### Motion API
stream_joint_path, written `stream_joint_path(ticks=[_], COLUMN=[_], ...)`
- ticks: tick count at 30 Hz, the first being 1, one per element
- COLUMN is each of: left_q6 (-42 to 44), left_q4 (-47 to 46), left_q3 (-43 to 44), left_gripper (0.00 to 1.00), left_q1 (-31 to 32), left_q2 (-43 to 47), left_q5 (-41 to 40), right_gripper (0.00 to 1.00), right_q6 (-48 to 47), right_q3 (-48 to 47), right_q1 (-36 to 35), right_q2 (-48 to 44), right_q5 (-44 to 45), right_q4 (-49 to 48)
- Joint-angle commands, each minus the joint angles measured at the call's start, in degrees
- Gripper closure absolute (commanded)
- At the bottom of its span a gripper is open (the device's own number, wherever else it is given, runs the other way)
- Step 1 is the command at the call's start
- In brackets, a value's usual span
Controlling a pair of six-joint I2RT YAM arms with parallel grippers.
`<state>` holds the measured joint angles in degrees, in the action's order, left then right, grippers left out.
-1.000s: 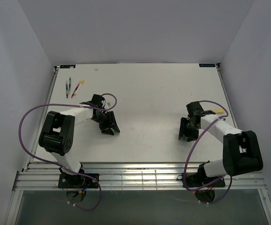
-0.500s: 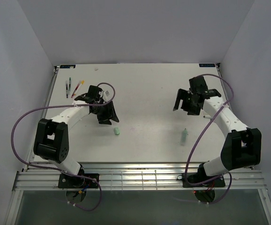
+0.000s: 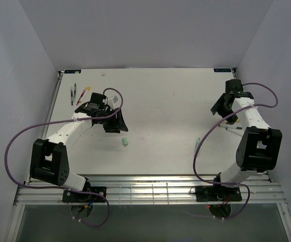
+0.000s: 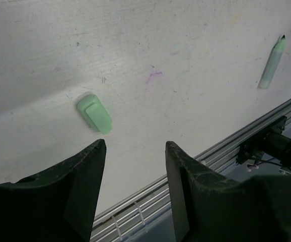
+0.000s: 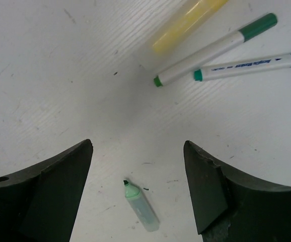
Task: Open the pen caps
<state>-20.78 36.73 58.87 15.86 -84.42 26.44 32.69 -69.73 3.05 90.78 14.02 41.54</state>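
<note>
A light green pen cap (image 3: 126, 142) lies alone on the table, also seen in the left wrist view (image 4: 95, 113). Its uncapped pale-green marker barrel (image 3: 197, 146) lies apart to the right, and shows in both wrist views (image 4: 271, 63) (image 5: 141, 206). My left gripper (image 3: 114, 122) (image 4: 135, 146) is open and empty, just behind the cap. My right gripper (image 3: 220, 106) (image 5: 138, 143) is open and empty near the right edge. Below it lie a yellow marker (image 5: 188, 22) and two teal-ended pens (image 5: 213, 50) (image 5: 251, 65), caps on.
Several thin pens (image 3: 74, 93) (image 3: 83, 95) lie at the far left back of the table (image 3: 165, 96). Two thin pens show beside the right arm. The metal rail (image 3: 150, 189) runs along the front edge. Purple cables loop beside both arms.
Both grippers lifted and opened wider; the green cap and its marker barrel still lie apart on the table. The right gripper swung to the far right; the left moved back.
</note>
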Motion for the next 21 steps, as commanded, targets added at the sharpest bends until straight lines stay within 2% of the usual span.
stream_joint_path(ticks=[1, 10, 21], left_q6=[0.4, -2.0, -3.1], left_q4=[-2.6, -4.7, -3.2], left_q3=[-2.1, -2.6, -1.7], left_gripper=[0.39, 0.39, 0.39], left_q1=[-0.2, -0.2, -0.2], left_q2=[3.3, 2.5, 0.8], left_q5=[4.0, 4.3, 2.1], right_gripper=[0.22, 0.26, 0.27], right_q6=[1.9, 5.7, 5.5], right_q3=[-4.3, -11.5, -15.4], right_q1=[3.2, 8.3, 9.6], right_q2=[0.9, 10.4, 19.1], right_q5=[5.7, 5.5, 3.5], right_q4=[-1.7, -0.8, -1.5])
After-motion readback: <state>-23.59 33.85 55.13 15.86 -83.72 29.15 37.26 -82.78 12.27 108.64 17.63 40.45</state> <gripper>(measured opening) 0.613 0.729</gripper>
